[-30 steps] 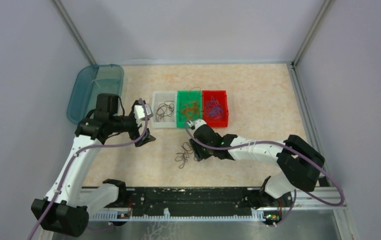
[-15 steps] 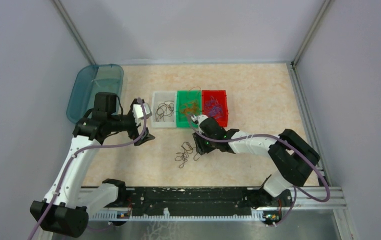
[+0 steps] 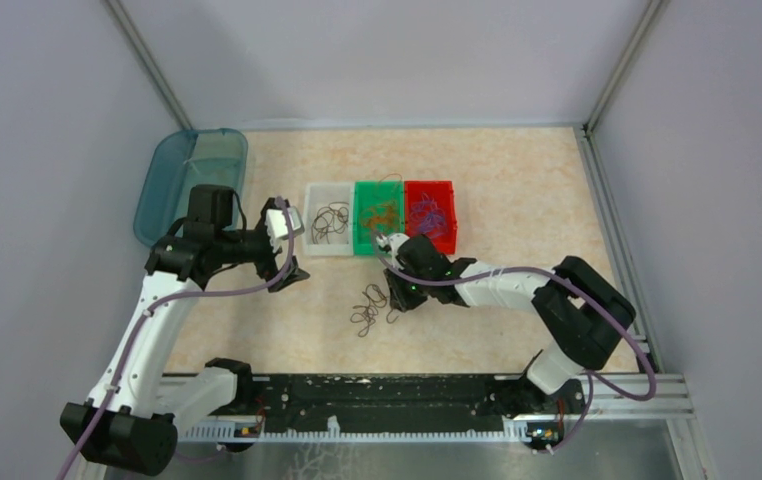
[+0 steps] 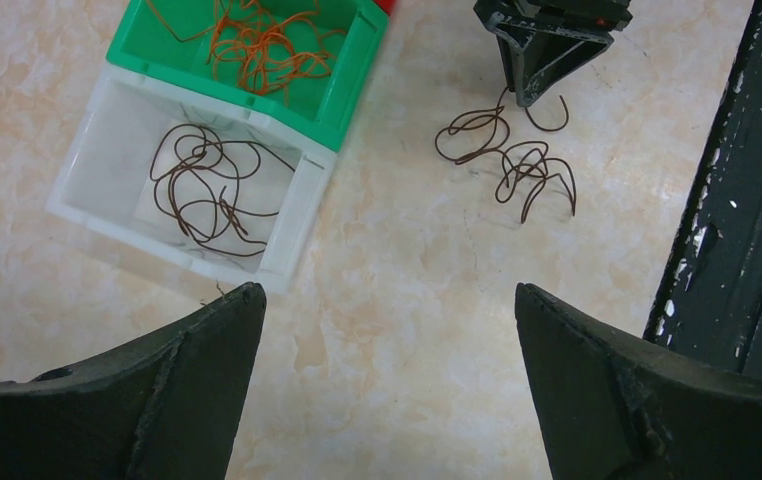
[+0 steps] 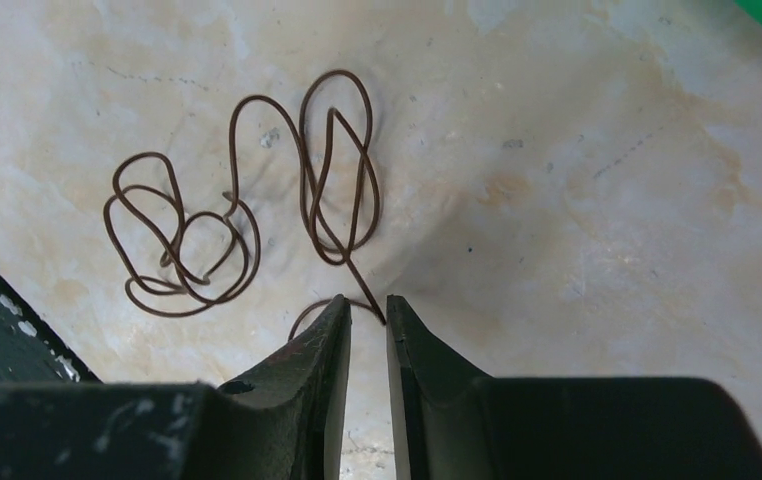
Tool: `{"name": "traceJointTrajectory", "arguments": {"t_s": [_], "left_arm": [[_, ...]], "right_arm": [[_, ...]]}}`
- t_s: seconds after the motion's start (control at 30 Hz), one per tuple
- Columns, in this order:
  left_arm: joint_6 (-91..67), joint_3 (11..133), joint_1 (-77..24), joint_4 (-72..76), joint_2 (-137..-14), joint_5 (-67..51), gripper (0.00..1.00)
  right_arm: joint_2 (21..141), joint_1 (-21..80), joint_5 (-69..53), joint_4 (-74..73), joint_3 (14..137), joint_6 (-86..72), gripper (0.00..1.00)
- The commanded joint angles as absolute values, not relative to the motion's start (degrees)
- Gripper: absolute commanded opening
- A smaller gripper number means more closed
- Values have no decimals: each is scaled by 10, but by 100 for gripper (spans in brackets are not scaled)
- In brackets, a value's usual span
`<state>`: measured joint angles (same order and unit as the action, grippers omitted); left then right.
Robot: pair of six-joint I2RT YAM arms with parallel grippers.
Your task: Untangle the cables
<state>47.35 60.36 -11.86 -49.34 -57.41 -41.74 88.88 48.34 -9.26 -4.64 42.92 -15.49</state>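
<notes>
Brown cables point(image 5: 255, 235) sprawl on the counter point(image 5: 607, 200) just beyond the right end effector point(image 5: 367, 305); one tail meets its nearly-closed tips, grip unclear; left end effector point(image 4: 387, 292) gapes empty, farther off.

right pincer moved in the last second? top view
Yes, slightly: the right pincer has shifted rightward and a little toward the green bin's near wall, beside the brown cables on the table.

The right pincer point(image 3: 397, 297) sits low beside dark cables point(image 3: 367, 310).
</notes>
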Motion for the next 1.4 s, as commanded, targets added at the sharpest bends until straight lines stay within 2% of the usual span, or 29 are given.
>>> {"name": "traceJointTrajectory", "arguments": {"t_s": [0.0, 0.07, 0.17, 0.2, 0.37, 0.63, 0.83, 1.1, 1.23, 1.37], "left_arm": [[488, 625, -119, -504, -567, -419, 100], [488, 627, -119, -506, -566, -417, 100], [489, 628, -119, -506, -563, -414, 100], [491, 628, -119, -507, -562, -414, 100], [491, 634, -119, -508, -565, -420, 100], [458, 646, -119, -484, -556, -431, 100], [422, 617, -119, -450, -528, -469, 100], [422, 599, -119, -386, -492, -473, 100], [480, 588, -120, -411, -469, -496, 100], [513, 589, -120, -483, -468, -567, 100]], "right_arm": [[915, 486, -110, -27, 474, -142, 20], [923, 485, -108, -34, 482, -138, 15], [920, 486, -105, -34, 483, -136, 1], [913, 486, -103, -34, 483, -136, 0], [847, 486, -110, -77, 511, -120, 0], [766, 494, -174, -180, 659, -127, 0], [780, 521, -261, -127, 717, -186, 0], [806, 541, -317, -64, 746, -211, 0], [810, 543, -329, -51, 742, -223, 0], [816, 550, -340, -38, 746, -228, 0]]}}
